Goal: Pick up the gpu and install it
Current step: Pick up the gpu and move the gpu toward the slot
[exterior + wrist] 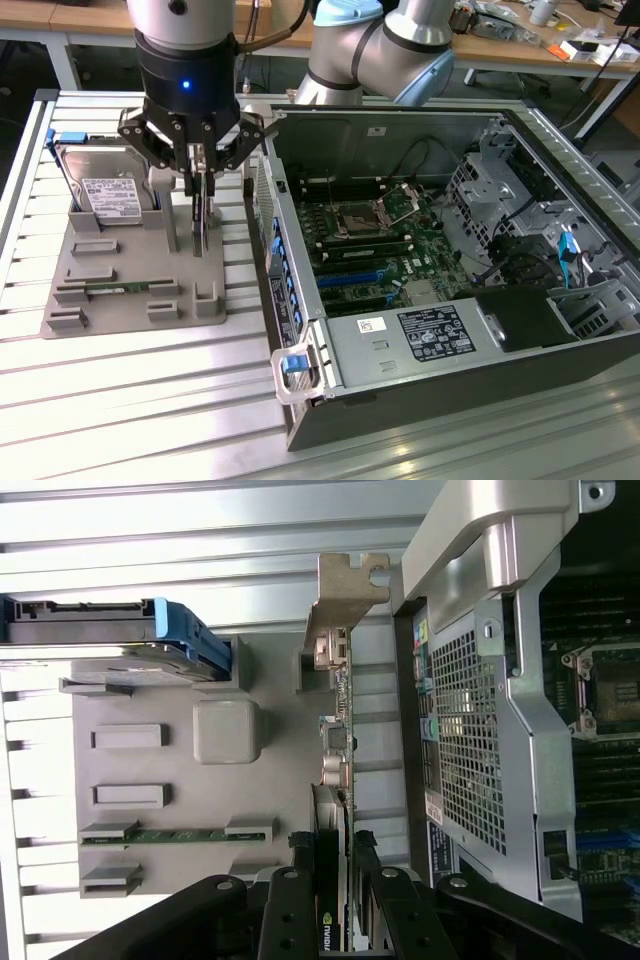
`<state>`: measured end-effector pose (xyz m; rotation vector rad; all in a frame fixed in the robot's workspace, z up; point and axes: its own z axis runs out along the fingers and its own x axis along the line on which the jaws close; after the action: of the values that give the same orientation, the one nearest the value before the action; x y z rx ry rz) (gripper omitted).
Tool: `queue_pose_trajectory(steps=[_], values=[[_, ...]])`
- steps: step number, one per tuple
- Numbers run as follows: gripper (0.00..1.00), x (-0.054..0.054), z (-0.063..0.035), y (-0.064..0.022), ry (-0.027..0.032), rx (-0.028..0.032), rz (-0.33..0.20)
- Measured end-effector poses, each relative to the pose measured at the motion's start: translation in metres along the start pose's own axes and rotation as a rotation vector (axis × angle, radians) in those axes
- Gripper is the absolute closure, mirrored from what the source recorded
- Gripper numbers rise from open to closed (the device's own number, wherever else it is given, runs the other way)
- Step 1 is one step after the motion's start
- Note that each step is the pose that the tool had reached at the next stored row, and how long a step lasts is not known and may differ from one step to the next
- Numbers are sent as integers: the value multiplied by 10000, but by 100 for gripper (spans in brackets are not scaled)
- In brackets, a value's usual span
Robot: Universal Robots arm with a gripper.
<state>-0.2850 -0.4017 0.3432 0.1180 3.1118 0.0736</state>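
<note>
A grey holder tray lies on the slatted metal table just beside the open computer case. The tray has three parts in its slots. A hard drive with a white label and a blue clip stands upright at the side farthest from the case. A narrow green memory stick stands on its long edge between two slotted holders, also away from the case. The gpu stands on its long edge in the slot nearest the case wall.

Inside the case a green motherboard lies flat, with an open processor socket and blue expansion slots. A silver labelled box sits along the case's near wall.

The gpu is a thin dark card. In the wrist view it shows a green board edge, a black shroud with a green logo, and a silver bracket with a notched tab at one end.

The gripper hangs straight over the card. Its jaws are drawn in narrow and press on both faces of the card's upper edge, while the card sits in its tray slot.
</note>
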Motion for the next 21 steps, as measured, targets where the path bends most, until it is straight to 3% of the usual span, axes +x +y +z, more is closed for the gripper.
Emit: queue_pose_trajectory(steps=[21], values=[[74,-2,-75,4,0,0,0]])
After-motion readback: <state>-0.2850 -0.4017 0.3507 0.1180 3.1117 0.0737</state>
